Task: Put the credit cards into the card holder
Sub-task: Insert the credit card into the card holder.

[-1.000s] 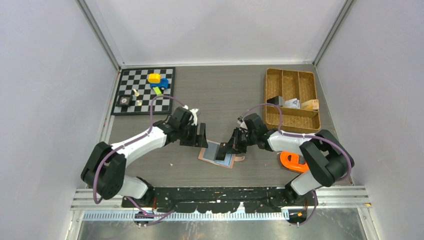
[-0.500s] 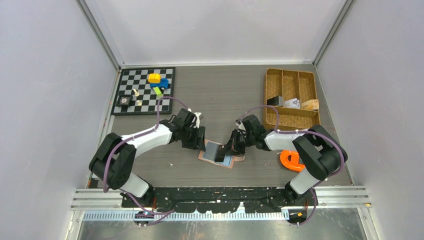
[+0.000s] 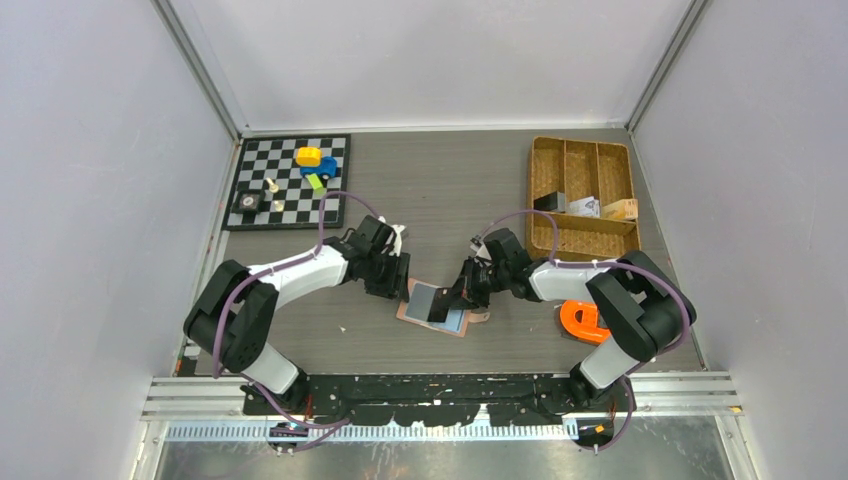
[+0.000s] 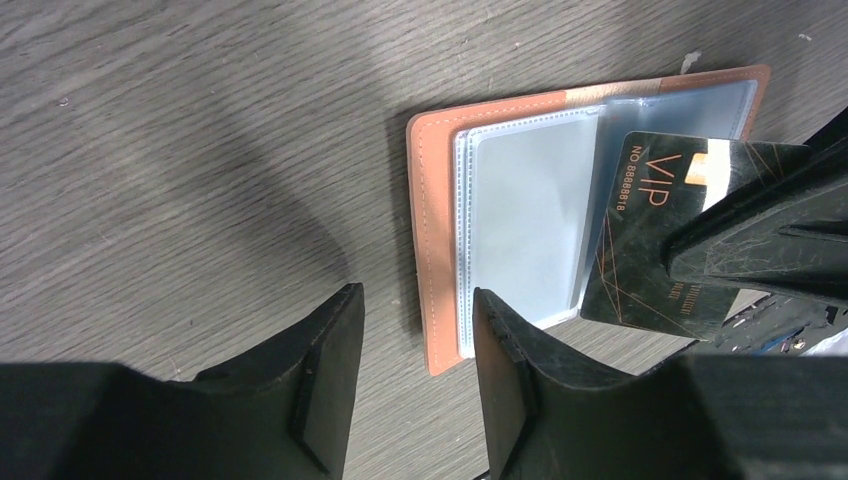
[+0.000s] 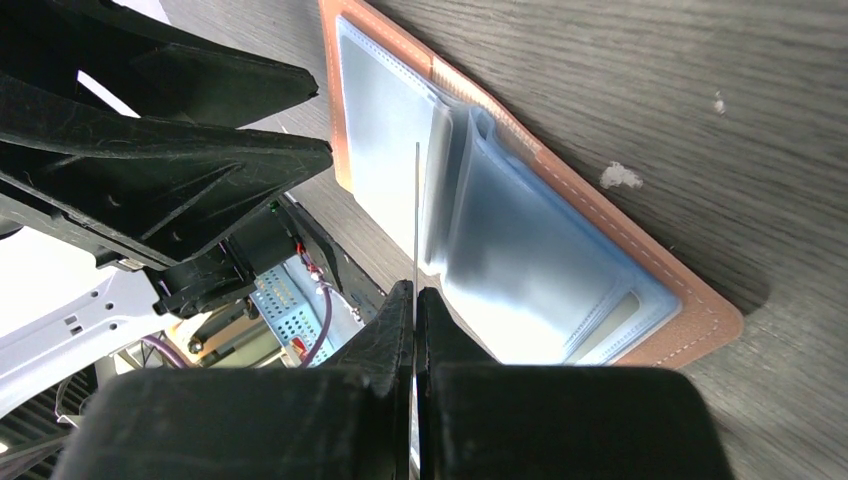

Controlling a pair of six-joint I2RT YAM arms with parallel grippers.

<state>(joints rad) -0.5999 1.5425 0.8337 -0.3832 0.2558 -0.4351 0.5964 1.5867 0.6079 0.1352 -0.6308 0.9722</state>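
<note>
Pink card holder [image 4: 436, 250] lies open on the grey wood-grain surface [image 3: 450, 190], its clear sleeves [image 4: 520, 210] facing up. The left gripper [image 4: 415, 300] hovers just beside the holder's outer edge, jaws partly apart and empty. Above the holder's sleeves, the right gripper [image 5: 414, 300] pinches a black VIP card [image 4: 640, 240], held edge-on.

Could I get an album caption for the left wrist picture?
Right hand holds a black VIP card over the open pink card holder.
</note>
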